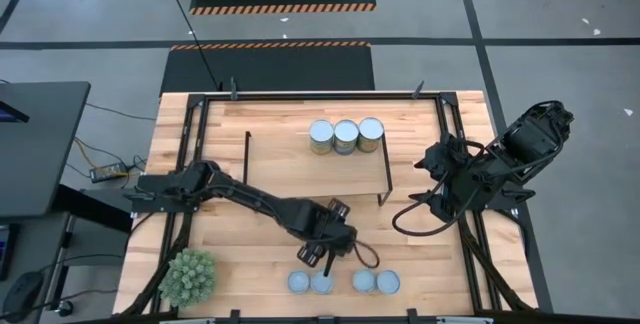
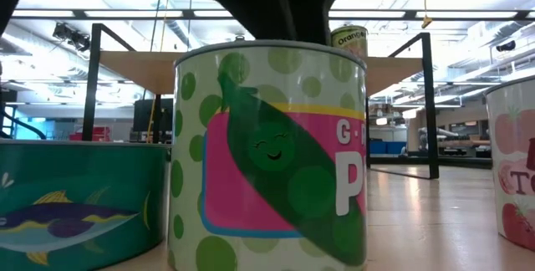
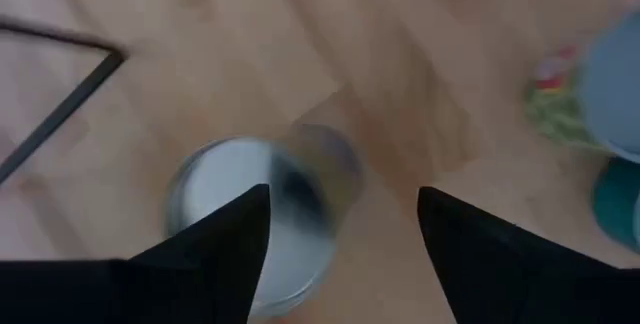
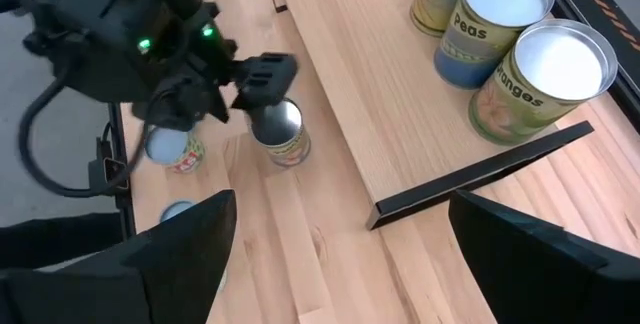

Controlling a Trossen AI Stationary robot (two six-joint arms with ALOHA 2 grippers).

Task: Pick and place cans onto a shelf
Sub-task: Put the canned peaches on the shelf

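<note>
I've got the left gripper (image 1: pixel 322 261) down at the six o'clock edge of the surface (image 1: pixel 250 244), sitting over a separate can just behind the front row of cans. From overhead I count four bluish-grey tops there: one (image 1: pixel 298 282) at the far left, the pea can (image 1: pixel 322 283) just beside it, then a pair (image 1: pixel 363 281) and (image 1: pixel 388 282) toward five o'clock. My left wrist camera shows the jaws spread, one finger (image 3: pixel 215 254) overlapping the rim of that separate can (image 3: pixel 262 219), the other finger out over bare wood; nothing gripped that I can see. In the level view that green-dotted pea can (image 2: pixel 270 152) fills the frame, the dark gripper above it, a fish-labelled can (image 2: pixel 79 202) beside it.

The shelf (image 1: pixel 300 169) sits mid-surface with three silver-topped cans (image 1: pixel 345 136) lined up at its twelve o'clock edge. My right gripper (image 1: pixel 430 160) waits at three o'clock, just off the shelf's end, jaws wide and empty. A spiky green plant ball (image 1: pixel 188 275) sits at seven o'clock.
</note>
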